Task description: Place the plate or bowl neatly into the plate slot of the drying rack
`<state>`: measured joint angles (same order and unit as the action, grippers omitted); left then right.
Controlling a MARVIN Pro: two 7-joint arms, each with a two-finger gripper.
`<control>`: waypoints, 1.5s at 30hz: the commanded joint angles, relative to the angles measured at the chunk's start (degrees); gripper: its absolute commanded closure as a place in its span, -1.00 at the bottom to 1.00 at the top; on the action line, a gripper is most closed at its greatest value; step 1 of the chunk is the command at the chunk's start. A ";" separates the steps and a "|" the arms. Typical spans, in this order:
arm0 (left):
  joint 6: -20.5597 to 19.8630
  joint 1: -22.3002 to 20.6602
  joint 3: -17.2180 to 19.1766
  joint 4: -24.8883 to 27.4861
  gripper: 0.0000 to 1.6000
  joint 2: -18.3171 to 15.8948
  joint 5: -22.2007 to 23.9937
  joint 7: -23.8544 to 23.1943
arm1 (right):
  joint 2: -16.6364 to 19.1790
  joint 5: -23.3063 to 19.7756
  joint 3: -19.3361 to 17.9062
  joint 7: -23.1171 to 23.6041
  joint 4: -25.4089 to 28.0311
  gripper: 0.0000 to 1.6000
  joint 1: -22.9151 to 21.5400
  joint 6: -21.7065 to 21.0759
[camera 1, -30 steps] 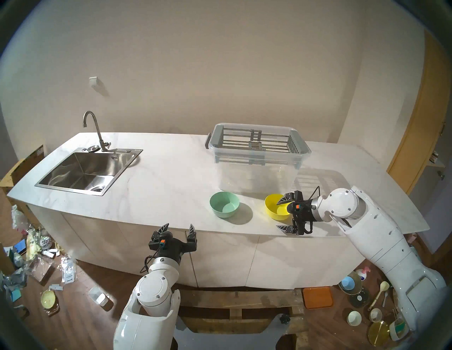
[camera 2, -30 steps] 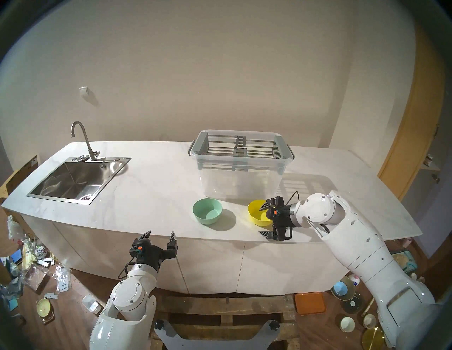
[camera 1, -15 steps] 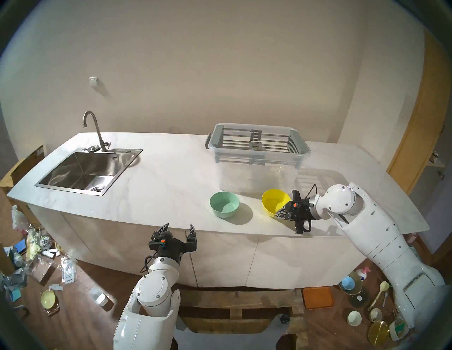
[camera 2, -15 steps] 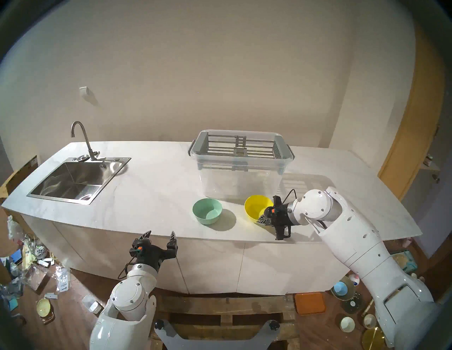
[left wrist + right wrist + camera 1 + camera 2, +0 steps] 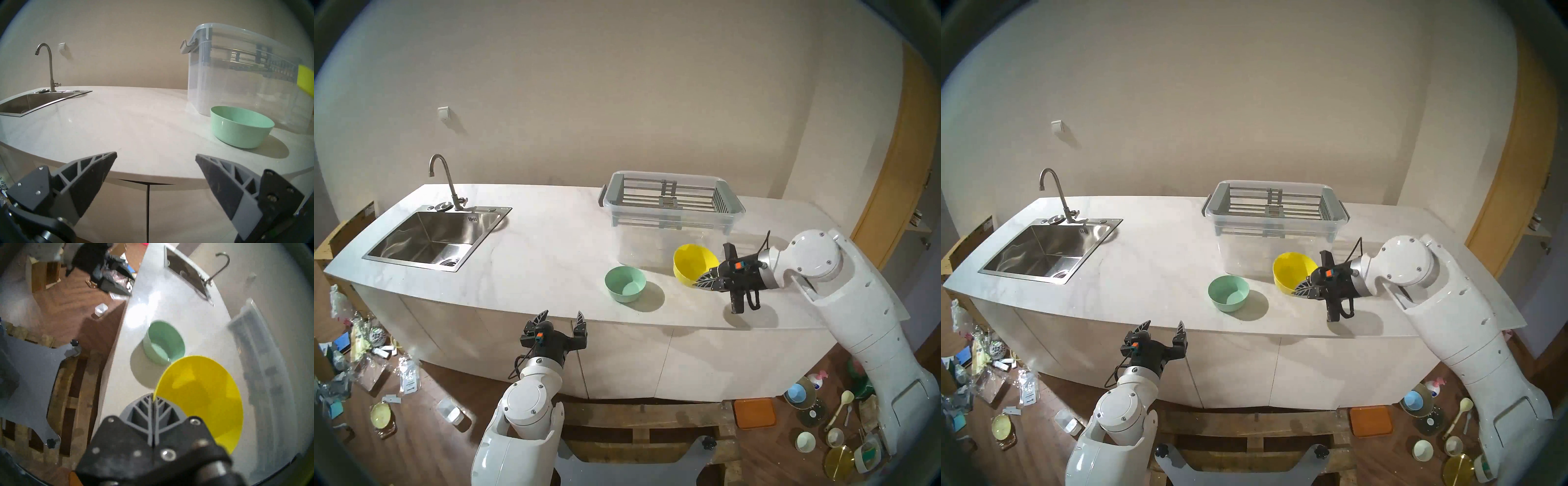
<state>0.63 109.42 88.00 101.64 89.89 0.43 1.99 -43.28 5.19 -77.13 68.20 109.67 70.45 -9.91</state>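
a steel sink (image 5: 426, 237) is set into the left of the white marble counter (image 5: 544, 258). the left gripper (image 5: 561, 320) hovers off the counter's near edge, jaws wide with nothing between them. a mint green plastic bowl (image 5: 625, 283) sits upright on the counter. the right gripper (image 5: 707, 280) has its jaws closed on the rim of a yellow plastic bowl (image 5: 692, 263), tilted and clear of the counter. behind, the steel-rod drying rack (image 5: 670, 198) rests across a clear plastic tub (image 5: 670, 244), its plate slot (image 5: 695, 198) bare.
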 commanded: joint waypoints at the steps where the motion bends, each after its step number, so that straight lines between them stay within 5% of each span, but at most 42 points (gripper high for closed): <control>1: 0.35 -0.29 -0.15 1.56 -1.00 -0.02 0.11 -0.25 | 2.27 -3.26 -4.12 1.74 5.87 1.00 1.79 -7.14; 7: 0.31 -0.25 -0.15 1.63 -1.00 -0.03 0.14 -0.29 | 1.82 -4.71 -5.48 2.11 9.50 1.00 -0.41 -13.51; 13: 0.36 -0.31 -0.15 1.52 -1.00 -0.01 0.10 -0.23 | -2.25 -5.10 -3.56 2.37 9.08 1.00 -9.02 -14.77; 24: 0.39 -0.40 -0.16 1.37 -1.00 0.01 0.07 -0.18 | -13.09 0.84 -1.34 2.77 4.20 1.00 -20.23 -10.45; 37: 0.40 -0.45 -0.16 1.28 -1.00 0.01 0.06 -0.14 | -26.30 20.47 3.59 1.96 -19.22 1.00 -34.68 -0.99; 38: 0.40 -0.45 -0.16 1.28 -1.00 0.01 0.06 -0.14 | -28.00 22.46 1.68 1.22 -19.30 1.00 -33.07 0.18; 45: 0.40 -0.43 -0.17 1.31 -1.00 0.01 0.06 -0.14 | -32.09 28.99 1.25 1.83 -31.74 1.00 -40.73 4.68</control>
<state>0.63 109.36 87.99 101.51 89.90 0.43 2.03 -75.00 34.34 -74.31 70.29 79.11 35.09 -8.58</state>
